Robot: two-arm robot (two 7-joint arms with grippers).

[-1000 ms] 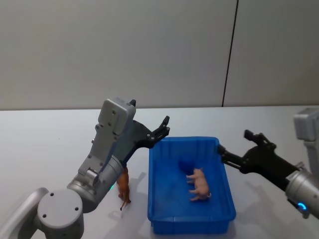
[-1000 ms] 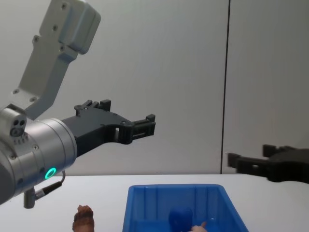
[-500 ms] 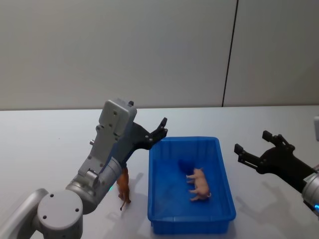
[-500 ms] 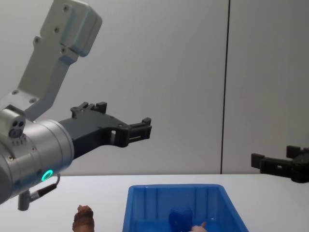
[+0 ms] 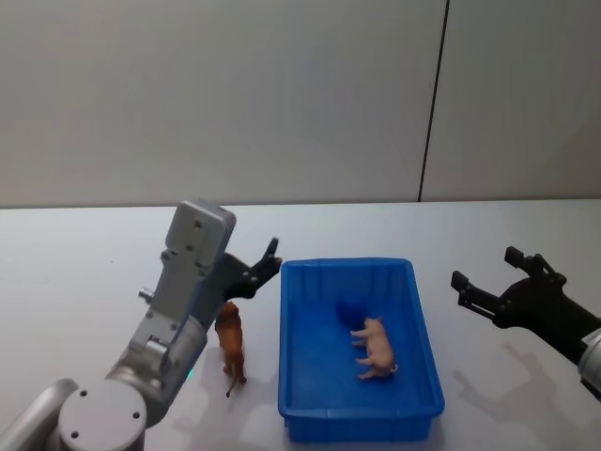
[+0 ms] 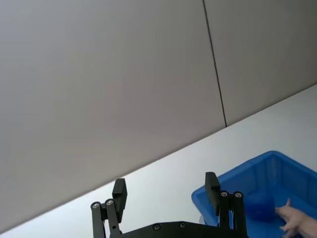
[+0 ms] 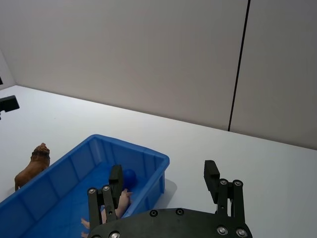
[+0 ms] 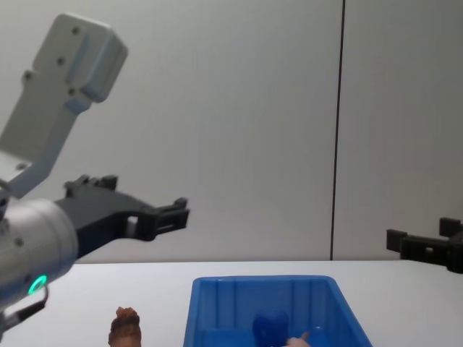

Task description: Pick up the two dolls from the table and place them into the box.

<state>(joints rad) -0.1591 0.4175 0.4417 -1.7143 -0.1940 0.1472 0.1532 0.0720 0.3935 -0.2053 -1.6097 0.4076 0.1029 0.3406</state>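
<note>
The blue box [image 5: 284, 362] stands mid-table with one doll and a blue ball inside. The pale pink doll [image 5: 376, 349] lies near its middle, and the blue ball [image 5: 349, 313] sits just behind it. The chest view shows the box [image 8: 260, 283] with the blue ball [image 8: 271, 325] in it. My left gripper [image 5: 266, 262] hangs open and empty above the table, just left of the box's far-left corner. My right gripper [image 5: 485, 269] hovers open and empty to the right of the box. The right wrist view looks past that gripper [image 7: 163, 174] at the box [image 7: 148, 154].
The other doll, a brown lion, stands on the white table [image 5: 84, 272] close to the box's left wall, under my left arm. A grey wall rises behind the table.
My left gripper has drawn back to the left, off the box's far-left corner. My right gripper has pulled away from the box's right rim toward the right. Both dolls stay put.
</note>
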